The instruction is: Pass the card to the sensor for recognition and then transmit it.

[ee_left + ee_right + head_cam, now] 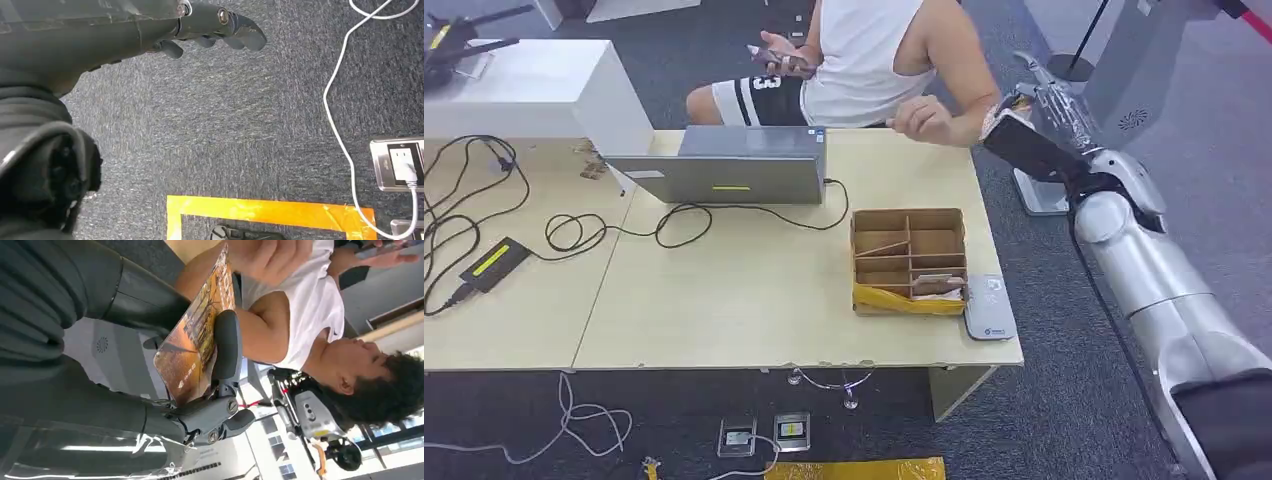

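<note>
My right hand (1044,115) is raised past the table's far right corner and grips an orange-brown card (197,337), with its fingers (226,347) wrapped across the card's face. A person in a white top (864,50) sits behind the table; one of their hands (921,118) is held over the table's far edge, clear of the card. The grey card sensor (989,308) lies flat at the table's front right corner. My left hand (210,30) hangs over the carpet, fingers loosely curled, holding nothing.
A divided cardboard box (909,262) holding more cards stands beside the sensor. An open grey laptop (729,165) and black cables (574,232) lie on the wooden table (724,300). Floor sockets (397,162), a white cable and orange tape (270,212) are below.
</note>
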Robot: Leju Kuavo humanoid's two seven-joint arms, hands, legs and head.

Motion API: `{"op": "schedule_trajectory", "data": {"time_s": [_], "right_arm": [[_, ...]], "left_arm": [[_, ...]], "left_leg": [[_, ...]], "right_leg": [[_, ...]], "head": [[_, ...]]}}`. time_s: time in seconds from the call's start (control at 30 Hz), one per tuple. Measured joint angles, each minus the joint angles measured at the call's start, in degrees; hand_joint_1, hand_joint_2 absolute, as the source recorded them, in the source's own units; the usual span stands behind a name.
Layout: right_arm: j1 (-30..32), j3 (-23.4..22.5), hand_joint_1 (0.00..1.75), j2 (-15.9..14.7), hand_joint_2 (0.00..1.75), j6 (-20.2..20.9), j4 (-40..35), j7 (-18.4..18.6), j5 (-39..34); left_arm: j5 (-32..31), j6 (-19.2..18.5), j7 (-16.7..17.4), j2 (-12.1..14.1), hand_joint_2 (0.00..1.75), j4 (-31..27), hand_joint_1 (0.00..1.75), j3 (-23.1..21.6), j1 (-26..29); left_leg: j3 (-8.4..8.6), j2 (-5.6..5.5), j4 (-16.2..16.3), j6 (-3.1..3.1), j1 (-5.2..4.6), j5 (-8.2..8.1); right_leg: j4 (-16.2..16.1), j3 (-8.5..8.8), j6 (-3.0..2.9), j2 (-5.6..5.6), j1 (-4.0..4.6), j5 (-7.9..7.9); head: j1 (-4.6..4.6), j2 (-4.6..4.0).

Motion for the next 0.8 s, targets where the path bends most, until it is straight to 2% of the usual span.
{"op": "schedule_trajectory", "data": {"time_s": [0.1,0.3,0.5,0.8], "right_arm": [[0.0,-0.1,1.75,0.0,1.75,1.1,0.0,-0.6,-1.4],[0.0,-1.3,1.75,-0.6,1.75,6.6,-0.1,-2.4,-7.3],[3.0,-5.1,1.75,-3.8,1.75,11.6,-2.5,-1.6,-13.3],[11.3,-9.3,1.75,-6.5,1.75,12.9,-7.6,1.1,-15.3]], "left_arm": [[0.4,0.4,0.0,0.0,0.0,0.0,0.0,0.0,0.0],[1.1,0.8,0.0,-0.2,0.0,0.0,0.0,0.0,0.3],[1.9,1.2,-0.4,-0.5,0.0,0.0,0.0,0.0,1.2],[1.6,1.2,-0.4,-0.5,0.0,0.0,0.0,0.0,0.9]], "left_leg": [[0.01,0.0,0.0,0.0,0.0,0.0],[0.02,0.01,0.0,0.0,0.0,0.0],[0.01,0.04,0.0,-0.02,-0.01,-0.05],[0.02,0.04,0.0,-0.02,0.02,-0.05]], "right_leg": [[0.0,0.0,0.0,0.0,0.0,0.0],[0.0,-0.03,0.0,0.01,0.0,0.0],[0.0,-0.02,0.0,0.04,-0.01,0.0],[0.0,-0.04,0.0,0.07,0.02,0.0]], "head": [[0.0,0.0],[0.0,0.0],[0.0,0.0],[-0.02,0.0]]}}
